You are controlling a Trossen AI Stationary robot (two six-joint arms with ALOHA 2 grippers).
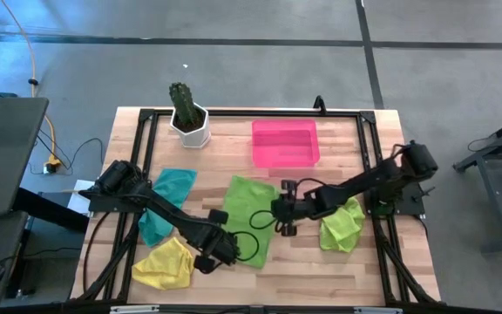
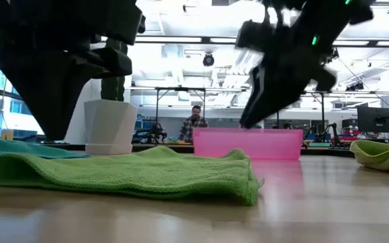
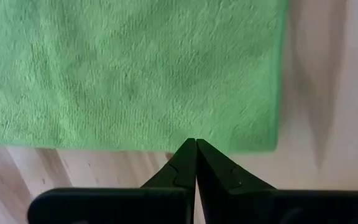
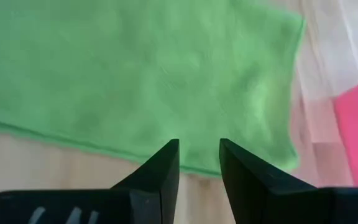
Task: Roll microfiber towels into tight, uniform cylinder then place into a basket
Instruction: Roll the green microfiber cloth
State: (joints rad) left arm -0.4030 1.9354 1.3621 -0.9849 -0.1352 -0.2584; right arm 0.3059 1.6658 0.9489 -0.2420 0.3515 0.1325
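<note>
Barely started. Pink basket (image 1: 285, 144) sits far centre on the surface, with no towel in it. Nothing rolled: centre green towel (image 1: 249, 218) lies flat, teal towel (image 1: 166, 202) and yellow towel (image 1: 165, 262) lie left, second green towel (image 1: 342, 223) crumpled right. Left gripper (image 1: 219, 252) pinched together, empty, at centre towel's left edge. Right gripper (image 1: 283, 212) part-open, empty, over its right edge.
</note>
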